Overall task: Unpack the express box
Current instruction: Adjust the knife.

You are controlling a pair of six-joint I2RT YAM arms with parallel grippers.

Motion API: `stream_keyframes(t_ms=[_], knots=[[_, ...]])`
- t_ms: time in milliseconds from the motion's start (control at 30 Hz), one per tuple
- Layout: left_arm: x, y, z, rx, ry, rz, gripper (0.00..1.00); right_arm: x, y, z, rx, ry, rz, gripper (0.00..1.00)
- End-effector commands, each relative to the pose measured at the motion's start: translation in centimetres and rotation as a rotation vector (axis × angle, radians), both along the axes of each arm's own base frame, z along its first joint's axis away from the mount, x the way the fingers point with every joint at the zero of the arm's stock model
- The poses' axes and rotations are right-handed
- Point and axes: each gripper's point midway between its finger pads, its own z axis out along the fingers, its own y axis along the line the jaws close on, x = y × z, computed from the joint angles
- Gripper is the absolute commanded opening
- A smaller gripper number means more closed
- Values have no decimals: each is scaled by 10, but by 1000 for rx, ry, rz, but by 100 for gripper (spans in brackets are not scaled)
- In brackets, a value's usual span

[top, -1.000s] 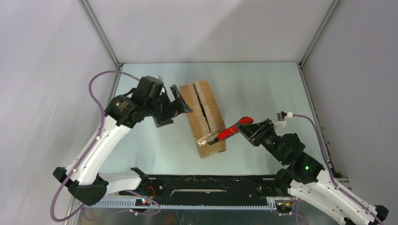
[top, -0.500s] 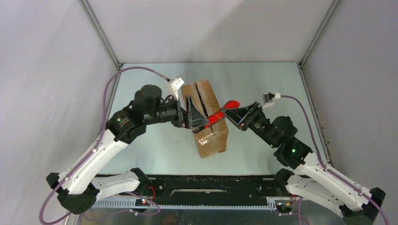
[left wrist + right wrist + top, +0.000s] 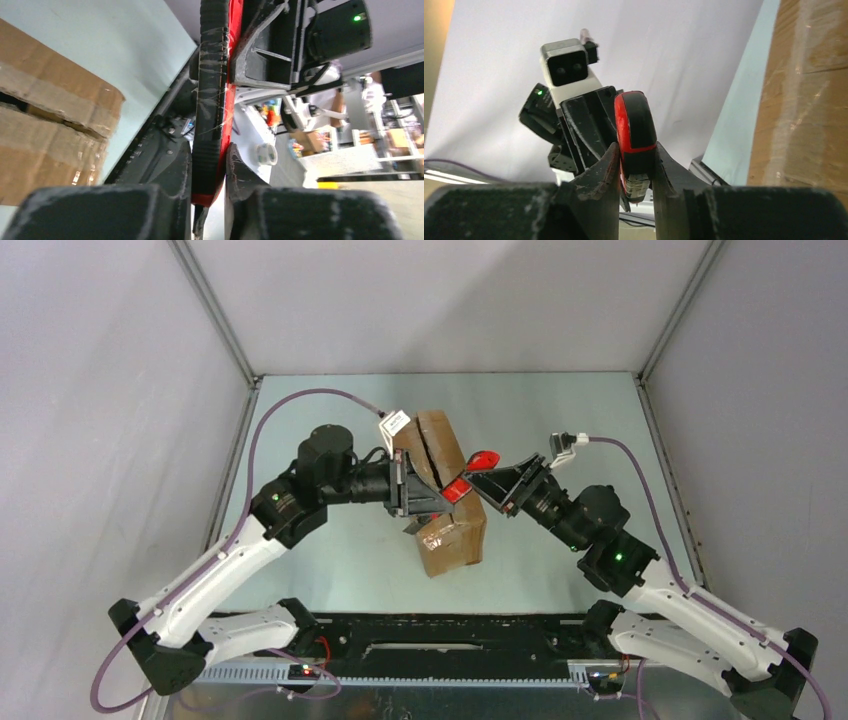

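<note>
The express box (image 3: 446,540) is a brown taped carton lying lengthwise mid-table, with a dark slit along its top seam. It also shows at the left of the left wrist view (image 3: 45,125) and at the right of the right wrist view (image 3: 804,85). Above the box hangs a red and black cutter (image 3: 470,475). My right gripper (image 3: 482,480) is shut on one end of it (image 3: 636,125). My left gripper (image 3: 432,496) has come from the other side, and its fingers press on the cutter's other end (image 3: 212,80). Both grippers meet over the box's middle.
Grey walls and metal frame posts (image 3: 215,315) enclose the pale green table (image 3: 560,410). Purple cables (image 3: 300,395) loop off both wrists. The black base rail (image 3: 450,635) runs along the near edge.
The right arm lifted the cutter from the box's near end up over its middle. The left arm swung right to meet it, and its open jaws closed on the cutter.
</note>
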Motion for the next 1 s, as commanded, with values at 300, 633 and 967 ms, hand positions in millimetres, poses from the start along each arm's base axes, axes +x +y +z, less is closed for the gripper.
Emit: stream_keyframes(t_ms=[300,633,967], knots=[[-41,26,6,15,-270,-202,0,-62,-1,0,-136,-214,424,99],[-92,30,-24,38,-300,-400,0,-111,-12,-14,-199,-327,674,100],[-121,22,-47,108,-274,-569,0,-167,9,-34,-323,-373,929,91]])
